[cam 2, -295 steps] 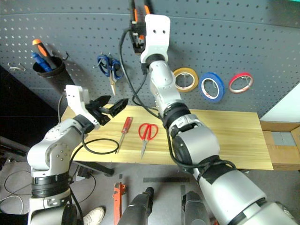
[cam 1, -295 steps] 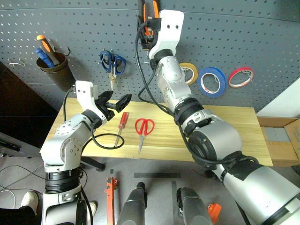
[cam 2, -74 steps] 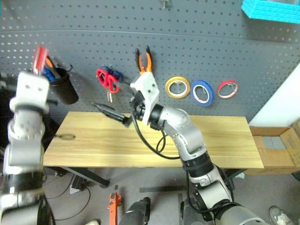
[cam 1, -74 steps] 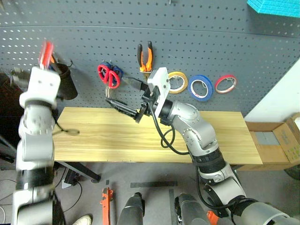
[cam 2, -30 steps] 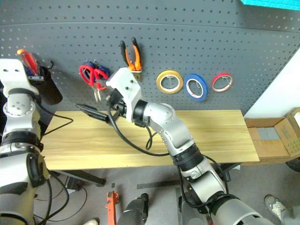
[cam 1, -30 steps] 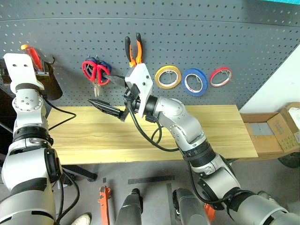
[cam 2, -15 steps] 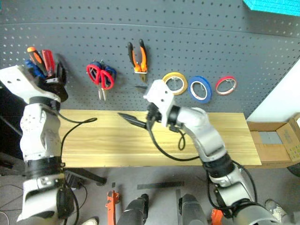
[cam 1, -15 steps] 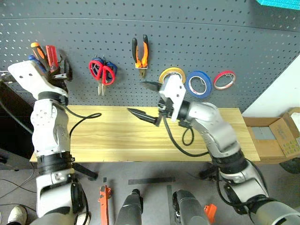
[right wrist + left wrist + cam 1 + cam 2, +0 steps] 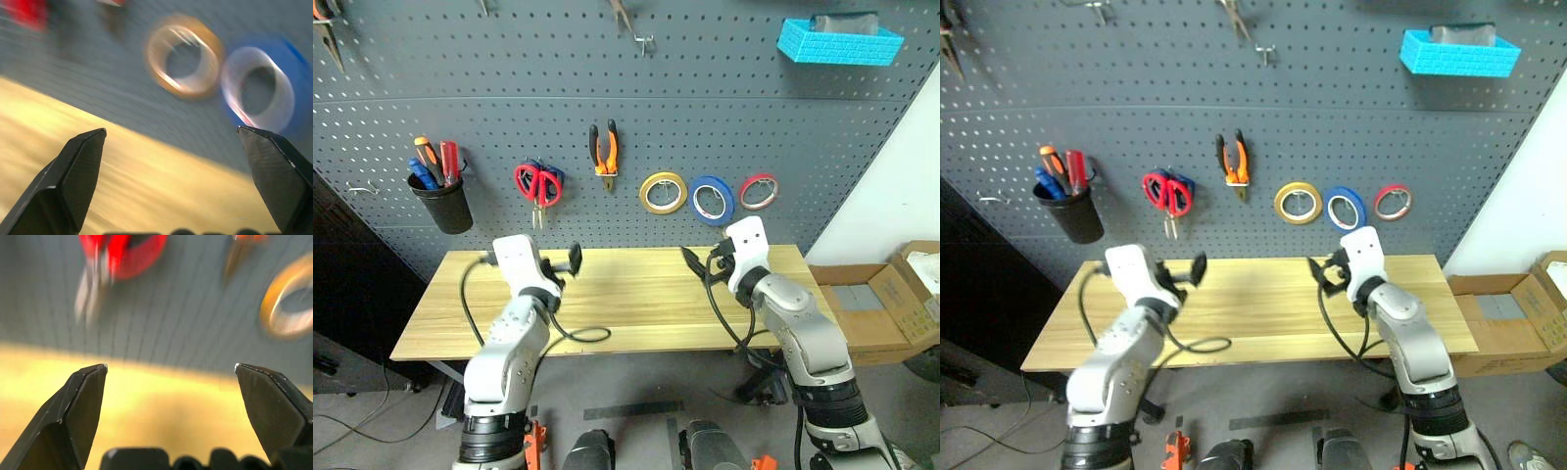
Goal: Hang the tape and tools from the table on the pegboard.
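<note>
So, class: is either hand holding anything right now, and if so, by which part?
Nothing is held. The left hand and the right hand are both open, with only the table and the pegboard between their fingers.

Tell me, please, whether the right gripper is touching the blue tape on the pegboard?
Apart. In the left eye view the right gripper hangs over the table, with bare pegboard between it and the blue tape.

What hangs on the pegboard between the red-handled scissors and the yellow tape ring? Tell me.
The orange-and-black pliers hang between the red-handled scissors and the yellow tape ring, seen in both eye views.
</note>
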You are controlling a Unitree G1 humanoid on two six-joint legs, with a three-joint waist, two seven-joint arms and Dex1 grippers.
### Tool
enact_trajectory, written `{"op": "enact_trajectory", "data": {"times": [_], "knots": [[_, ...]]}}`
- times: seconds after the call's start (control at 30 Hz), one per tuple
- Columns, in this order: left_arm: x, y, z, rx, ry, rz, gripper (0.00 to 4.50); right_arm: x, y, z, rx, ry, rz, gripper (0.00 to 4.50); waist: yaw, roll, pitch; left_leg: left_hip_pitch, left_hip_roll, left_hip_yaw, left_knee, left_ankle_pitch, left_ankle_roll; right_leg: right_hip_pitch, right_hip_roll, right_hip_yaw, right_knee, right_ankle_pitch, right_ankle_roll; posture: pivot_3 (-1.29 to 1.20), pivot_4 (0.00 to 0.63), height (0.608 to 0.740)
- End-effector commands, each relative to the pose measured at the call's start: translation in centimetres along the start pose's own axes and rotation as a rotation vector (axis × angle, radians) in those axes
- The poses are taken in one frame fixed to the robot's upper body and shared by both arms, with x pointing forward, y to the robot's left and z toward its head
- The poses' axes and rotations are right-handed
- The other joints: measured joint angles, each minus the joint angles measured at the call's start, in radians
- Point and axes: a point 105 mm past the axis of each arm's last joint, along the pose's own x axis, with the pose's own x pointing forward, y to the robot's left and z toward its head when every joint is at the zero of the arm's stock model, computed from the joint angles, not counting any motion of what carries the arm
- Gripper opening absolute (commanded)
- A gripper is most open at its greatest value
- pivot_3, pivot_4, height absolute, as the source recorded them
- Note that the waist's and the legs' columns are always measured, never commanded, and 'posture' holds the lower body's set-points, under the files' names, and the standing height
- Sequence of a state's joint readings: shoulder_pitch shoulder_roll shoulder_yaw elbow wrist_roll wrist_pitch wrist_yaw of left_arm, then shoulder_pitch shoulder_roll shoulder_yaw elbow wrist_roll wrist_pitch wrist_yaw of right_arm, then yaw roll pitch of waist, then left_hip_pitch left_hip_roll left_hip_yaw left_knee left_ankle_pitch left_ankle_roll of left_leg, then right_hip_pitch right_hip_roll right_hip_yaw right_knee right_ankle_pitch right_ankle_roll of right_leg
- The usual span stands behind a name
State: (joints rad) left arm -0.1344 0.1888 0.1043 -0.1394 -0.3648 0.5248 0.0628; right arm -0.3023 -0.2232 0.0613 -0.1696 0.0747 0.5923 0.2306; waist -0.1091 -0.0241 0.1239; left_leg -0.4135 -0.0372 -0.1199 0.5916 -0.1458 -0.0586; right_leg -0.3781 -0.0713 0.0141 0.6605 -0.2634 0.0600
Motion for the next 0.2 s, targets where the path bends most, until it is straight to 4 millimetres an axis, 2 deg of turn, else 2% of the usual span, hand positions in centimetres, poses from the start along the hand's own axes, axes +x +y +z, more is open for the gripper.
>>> {"op": "enact_trajectory", "data": {"times": [0.03,0.2], "knots": [[1.1,0.4,-0.3,0.038,-0.007,-0.032,4.49,0.0,-1.5,-2.1,-0.023,0.061,-0.112,4.50,-0.002,0.000,-0.012,-0.001,0.000,0.000,0.000,0.000,0.000,0.000,0.000,0.000,-0.002,0.000,0.000,-0.17,0.014,0.740],[2.0,1.1,-1.1,0.061,0.019,-0.062,4.49,-0.2,-2.8,-4.5,0.057,0.139,-0.202,4.50,-0.005,0.002,-0.026,-0.001,-0.001,0.000,0.000,0.001,0.001,0.000,-0.001,0.000,-0.003,0.001,0.002,-0.17,0.013,0.740]]}}
